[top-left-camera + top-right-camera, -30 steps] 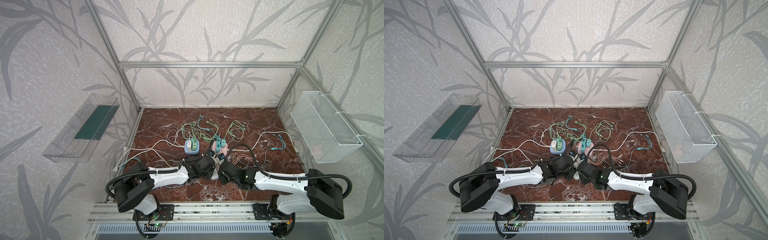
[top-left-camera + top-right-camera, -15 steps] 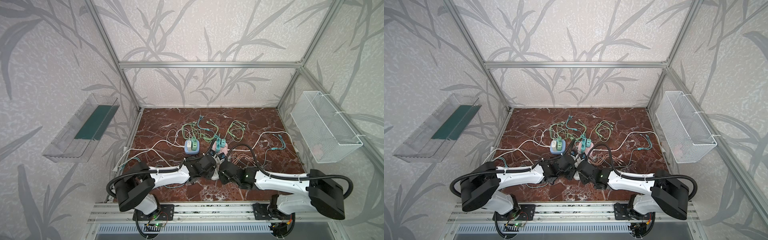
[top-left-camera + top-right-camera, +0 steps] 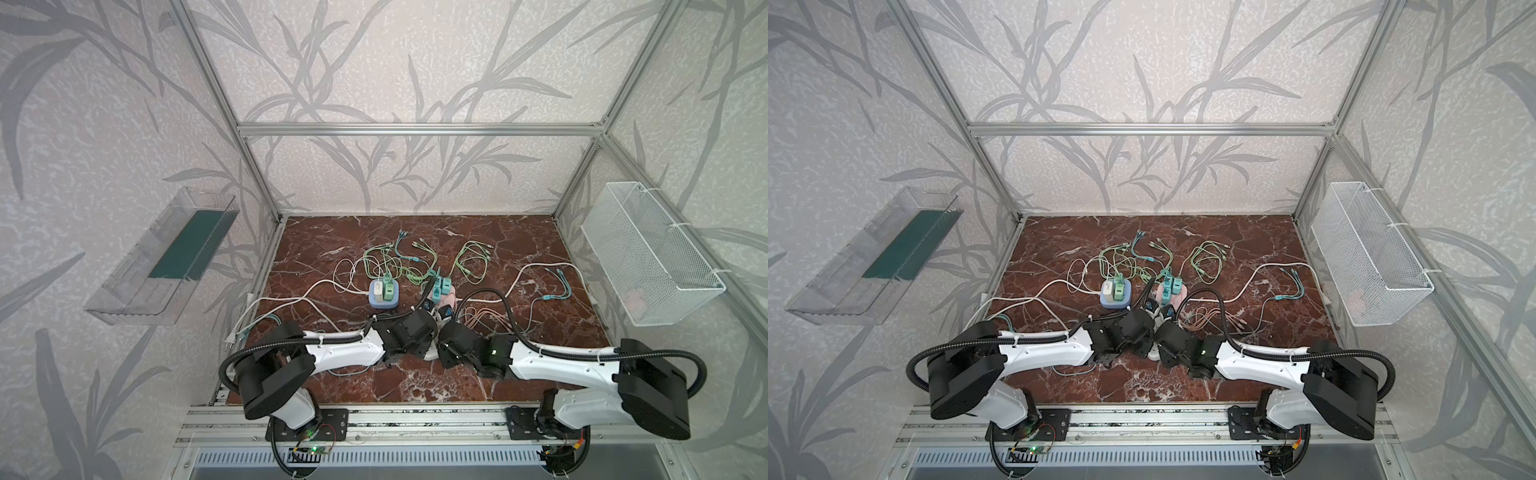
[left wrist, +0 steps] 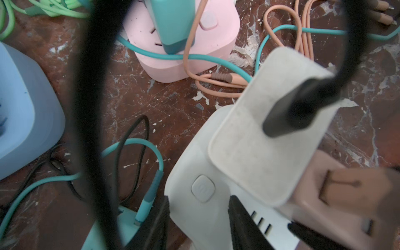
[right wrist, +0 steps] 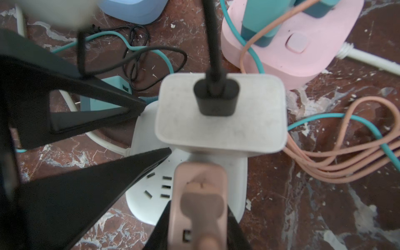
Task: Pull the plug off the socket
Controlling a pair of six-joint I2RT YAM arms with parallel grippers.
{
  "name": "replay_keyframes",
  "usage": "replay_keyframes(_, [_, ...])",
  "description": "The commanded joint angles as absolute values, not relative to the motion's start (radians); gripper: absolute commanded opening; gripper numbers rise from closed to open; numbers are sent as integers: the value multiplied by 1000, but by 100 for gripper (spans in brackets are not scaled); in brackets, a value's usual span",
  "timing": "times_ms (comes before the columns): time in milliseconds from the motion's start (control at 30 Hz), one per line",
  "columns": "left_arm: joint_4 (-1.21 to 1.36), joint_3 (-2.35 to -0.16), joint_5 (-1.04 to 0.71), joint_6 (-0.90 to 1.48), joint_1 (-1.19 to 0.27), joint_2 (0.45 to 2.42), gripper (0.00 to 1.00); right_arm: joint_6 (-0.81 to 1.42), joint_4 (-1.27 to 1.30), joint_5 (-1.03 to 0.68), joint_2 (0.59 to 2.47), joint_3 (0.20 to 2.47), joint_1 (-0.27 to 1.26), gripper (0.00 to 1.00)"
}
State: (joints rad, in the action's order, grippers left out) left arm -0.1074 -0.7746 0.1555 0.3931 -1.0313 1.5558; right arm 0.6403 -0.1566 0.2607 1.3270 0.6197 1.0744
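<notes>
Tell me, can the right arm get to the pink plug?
Looks like yes: the right end effector is closed around the pink plug, nothing between them, and the left end effector is part open over the white socket.

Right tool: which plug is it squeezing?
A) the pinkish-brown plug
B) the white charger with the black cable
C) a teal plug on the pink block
A: in the right wrist view the right tool is shut on the pinkish-brown plug, over the white socket block and next to the white charger.

Wire basket [image 3: 648, 253]; clear wall bin [image 3: 137, 286]
</notes>
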Motion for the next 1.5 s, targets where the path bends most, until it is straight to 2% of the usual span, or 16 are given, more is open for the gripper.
replay_keyframes(0, [-230, -754, 167, 380, -1048, 1592, 46, 661, -90, 308, 1304, 639, 1077, 16])
replay_keyframes(500, [-208, -709, 192, 412, -1066, 1608, 46, 631, -48, 290, 1220, 570, 1055, 16])
replay_keyframes(667, [-194, -696, 196, 416, -1065, 1608, 46, 699, 29, 222, 1209, 510, 1014, 16])
replay_keyframes(833, [-192, -696, 203, 409, -1068, 1615, 46, 672, -12, 218, 1216, 537, 998, 16])
replay_keyframes(1033, [-193, -699, 213, 419, -1068, 1628, 46, 601, -174, 299, 1295, 642, 1077, 16])
replay_keyframes(1300, [-208, -720, 221, 440, -1068, 1642, 46, 589, -228, 377, 1373, 692, 1133, 16])
replay_keyframes(1467, [-218, -730, 226, 449, -1068, 1661, 46, 590, -239, 398, 1354, 703, 1154, 16])
